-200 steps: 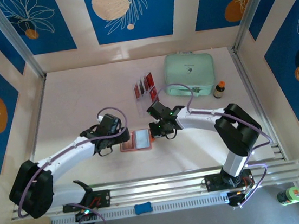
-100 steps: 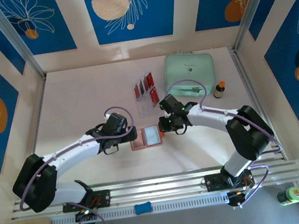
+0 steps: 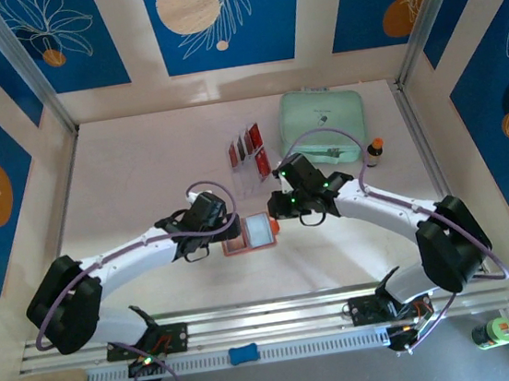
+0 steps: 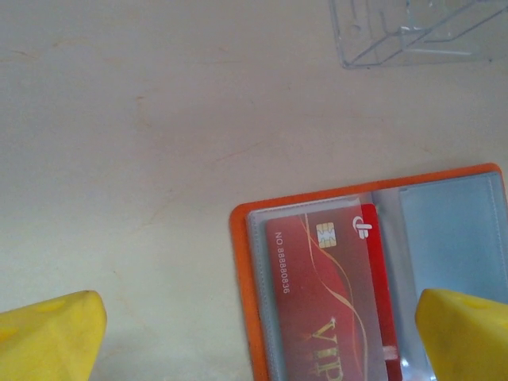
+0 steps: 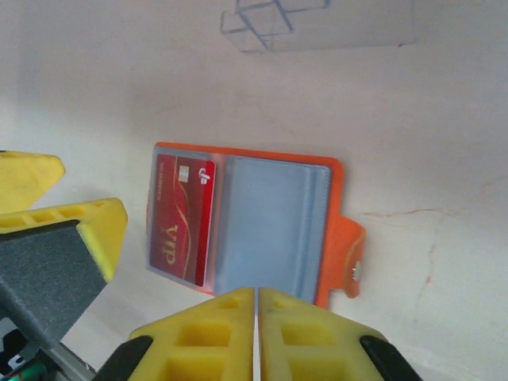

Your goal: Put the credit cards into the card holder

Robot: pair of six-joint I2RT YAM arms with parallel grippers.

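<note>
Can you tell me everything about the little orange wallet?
The orange wallet lies open and flat on the pale table, with its grey inside facing up. The outside looks like soft leather. Inside are two clear plastic pockets. A red card with a chip and gold writing sits in the pocket far from the snap tab. The other pocket looks empty. The clear rack stands apart from it.

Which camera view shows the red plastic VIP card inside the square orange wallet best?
Right wrist: the whole red VIP card is visible in the left clear sleeve of the open orange wallet. Left wrist is closer, chip and number readable, but crops its lower end. In top external it is a small reddish patch.
</note>
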